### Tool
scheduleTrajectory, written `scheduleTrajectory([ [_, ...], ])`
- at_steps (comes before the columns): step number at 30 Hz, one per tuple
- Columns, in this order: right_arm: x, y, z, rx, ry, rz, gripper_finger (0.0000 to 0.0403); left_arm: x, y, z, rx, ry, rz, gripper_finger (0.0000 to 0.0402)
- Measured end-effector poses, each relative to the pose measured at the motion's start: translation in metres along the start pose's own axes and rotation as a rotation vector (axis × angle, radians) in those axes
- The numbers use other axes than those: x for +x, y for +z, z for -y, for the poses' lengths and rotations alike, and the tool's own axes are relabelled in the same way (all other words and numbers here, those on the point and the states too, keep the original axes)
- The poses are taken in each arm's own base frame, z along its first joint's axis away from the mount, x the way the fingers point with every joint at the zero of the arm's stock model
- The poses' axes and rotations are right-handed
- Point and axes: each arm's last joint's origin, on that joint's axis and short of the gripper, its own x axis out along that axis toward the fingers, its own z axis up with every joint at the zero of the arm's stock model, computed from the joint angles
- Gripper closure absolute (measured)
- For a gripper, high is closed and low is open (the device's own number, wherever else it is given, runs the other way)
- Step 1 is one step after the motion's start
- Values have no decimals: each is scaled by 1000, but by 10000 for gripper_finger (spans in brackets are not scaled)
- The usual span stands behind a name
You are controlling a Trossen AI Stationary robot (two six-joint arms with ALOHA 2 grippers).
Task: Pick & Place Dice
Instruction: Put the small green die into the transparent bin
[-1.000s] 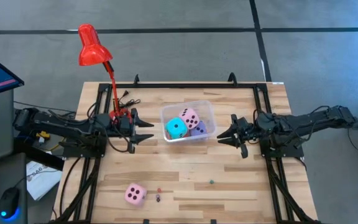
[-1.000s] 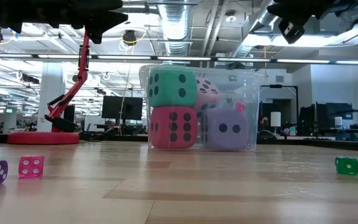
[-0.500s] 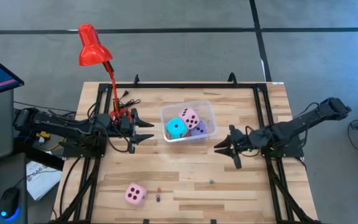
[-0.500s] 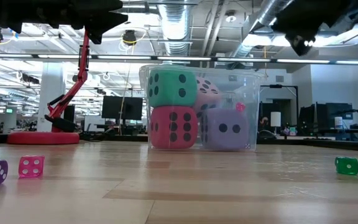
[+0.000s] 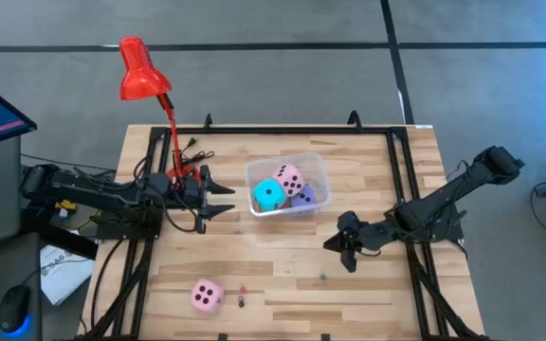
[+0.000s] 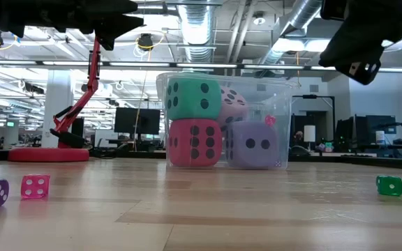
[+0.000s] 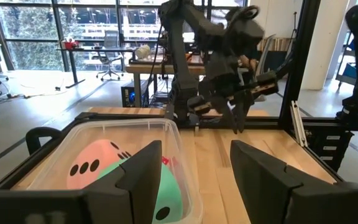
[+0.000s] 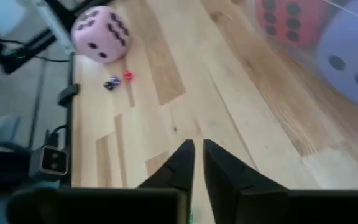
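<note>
Clear plastic forms the bin at the middle of the wooden table, and four of the big dice sit inside it: a cyan die and a pink die on top, a red die and a lavender die underneath. The second pink die lies alone near the table's front edge on the left side, with a few tiny dice just beside it. The right gripper hangs above bare wood in front of the bin, its fingers nearly pressed together on nothing. The left gripper waits beside the bin's left wall, fingers spread apart. A red desk lamp stands at the table's back left.
</note>
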Motion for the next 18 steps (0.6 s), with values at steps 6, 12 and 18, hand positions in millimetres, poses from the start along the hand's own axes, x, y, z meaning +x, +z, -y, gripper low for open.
scheduleTrajectory([
  [6,6,9,-20,52,-141,-112,398,0,-1,0,1,0,-13,221],
  [12,19,6,-36,85,-260,-211,400,0,-1,0,1,0,-13,221],
  [18,33,-1,-55,88,-279,-251,400,0,-4,0,-5,0,-38,221],
])
